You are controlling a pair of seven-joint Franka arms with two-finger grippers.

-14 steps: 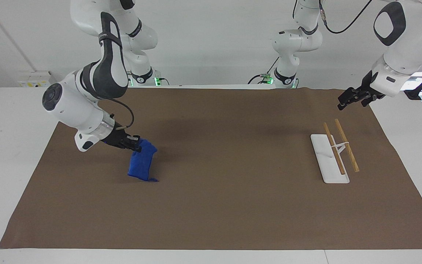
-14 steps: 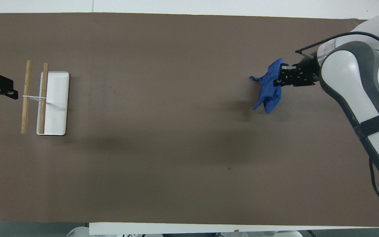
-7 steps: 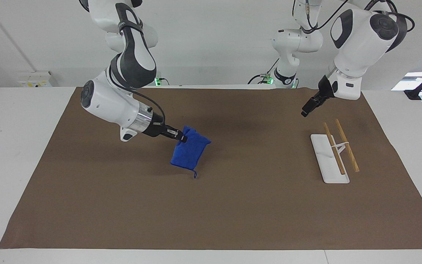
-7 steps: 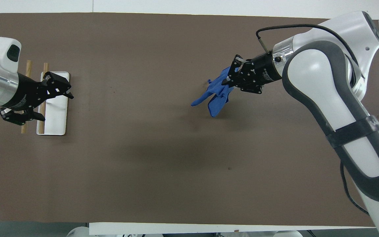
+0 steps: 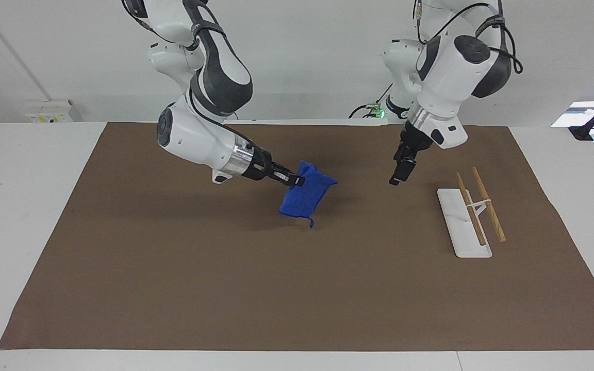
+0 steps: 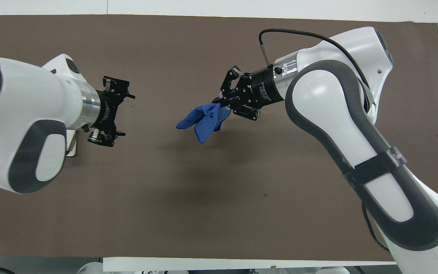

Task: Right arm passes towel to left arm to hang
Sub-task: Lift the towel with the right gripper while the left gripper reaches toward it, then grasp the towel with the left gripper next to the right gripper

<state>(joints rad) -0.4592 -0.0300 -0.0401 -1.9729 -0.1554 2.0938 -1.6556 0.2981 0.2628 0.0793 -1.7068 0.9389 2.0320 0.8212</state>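
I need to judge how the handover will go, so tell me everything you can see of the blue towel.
The towel is a small bright blue cloth of fluffy-looking fabric, folded and bunched. It hangs in the air over the brown mat, clear of it. The right gripper is shut on its upper edge; nothing else touches it. A short blue cord loop dangles from its lowest corner. The open left gripper hangs apart from it, toward the rack's end of the table.
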